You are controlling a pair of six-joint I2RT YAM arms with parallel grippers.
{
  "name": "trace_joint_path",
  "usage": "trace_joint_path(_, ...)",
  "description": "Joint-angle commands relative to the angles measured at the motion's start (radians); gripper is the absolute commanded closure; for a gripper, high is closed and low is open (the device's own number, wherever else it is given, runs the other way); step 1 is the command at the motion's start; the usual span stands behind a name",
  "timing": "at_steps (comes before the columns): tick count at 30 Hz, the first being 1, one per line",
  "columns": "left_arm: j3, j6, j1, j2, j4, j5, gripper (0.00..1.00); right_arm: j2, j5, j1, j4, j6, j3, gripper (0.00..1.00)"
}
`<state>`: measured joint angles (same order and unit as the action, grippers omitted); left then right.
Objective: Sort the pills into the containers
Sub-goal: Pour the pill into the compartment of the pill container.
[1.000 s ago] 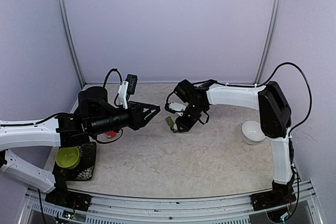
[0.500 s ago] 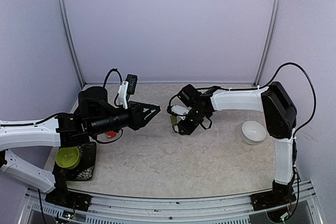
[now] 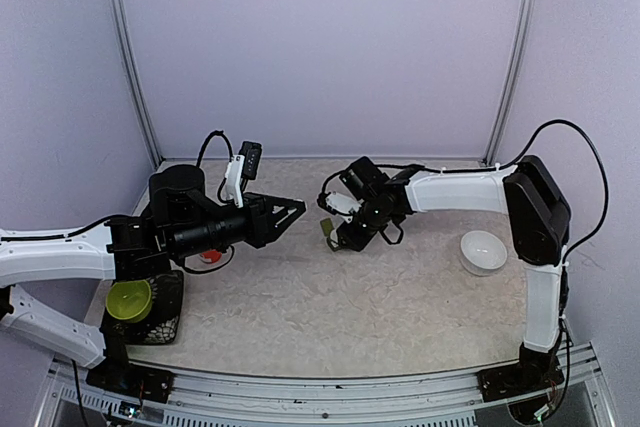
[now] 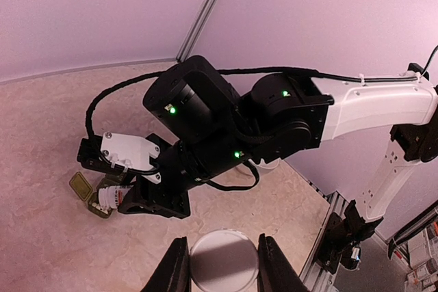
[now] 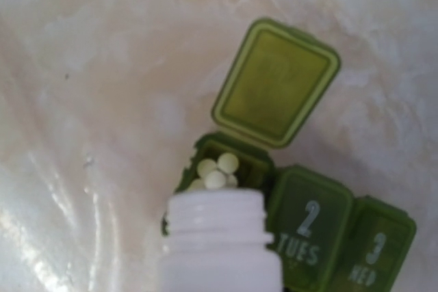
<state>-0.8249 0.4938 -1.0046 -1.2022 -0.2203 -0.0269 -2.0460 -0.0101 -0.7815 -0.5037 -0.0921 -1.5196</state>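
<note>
Pouring in progress: my right end effector (image 3: 338, 234), clamped on a small white bottle (image 5: 219, 244), tips the bottle's open mouth over the first cell of the dark green pill box (image 5: 308, 230) on the tabletop (image 5: 82, 66). Several whitish pills (image 5: 217, 169) lie in that cell under its raised lid (image 5: 277, 90). My left end effector (image 4: 220, 268), well apart, grips what looks like the bottle's round white cap (image 4: 219, 256). The two neighbouring cells are closed and read "2 TUES" and "3 WED". Next, I judge, the bottle must be righted and the second lid opened.
</note>
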Motion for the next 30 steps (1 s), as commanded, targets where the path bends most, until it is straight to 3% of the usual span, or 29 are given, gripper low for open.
trace_joint_path(1,-0.003,0.003,0.0,0.003,-0.023,0.002,0.79,0.044,0.017,-0.01,0.036,0.007,0.024,0.94)
trace_joint_path(16,-0.005,0.006,-0.002,0.001,-0.024,0.001,0.79,0.15,-0.005,-0.01,0.28,0.035,0.236,0.94)
trace_joint_path(30,-0.025,0.001,-0.005,-0.006,-0.012,0.002,0.8,0.304,-0.077,-0.009,0.831,0.049,0.598,0.96)
